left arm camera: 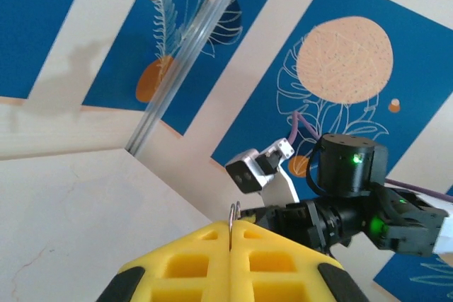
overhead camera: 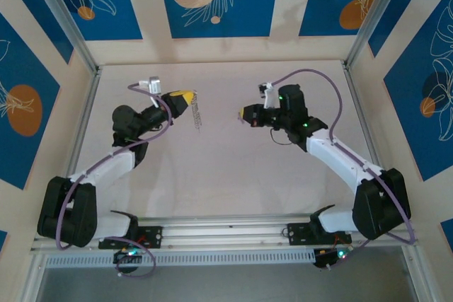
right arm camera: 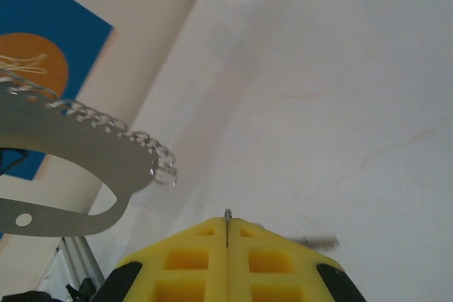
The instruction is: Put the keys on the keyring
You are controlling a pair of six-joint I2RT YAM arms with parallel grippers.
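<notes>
Top external view: both my arms reach over the pale table (overhead camera: pixel 212 175), their grippers facing each other and apart. My left gripper (overhead camera: pixel 188 97) is clamped on the grey keyring (overhead camera: pixel 197 114), which juts out beyond its yellow fingertips. My right gripper (overhead camera: pixel 242 112) is pinched closed on the key (right arm camera: pixel 227 218), a thin metal sliver in the seam.

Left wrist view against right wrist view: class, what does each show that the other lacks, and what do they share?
Left wrist's own: the right arm with green lights, facing the camera. Right wrist's own: the grey keyring, its ridged, coil-like edge close on the left. Shared: a shut yellow hand at the bottom, the left hand pinching a thin metal hook, the right hand a metal sliver; pale table; blue wall panels.
</notes>
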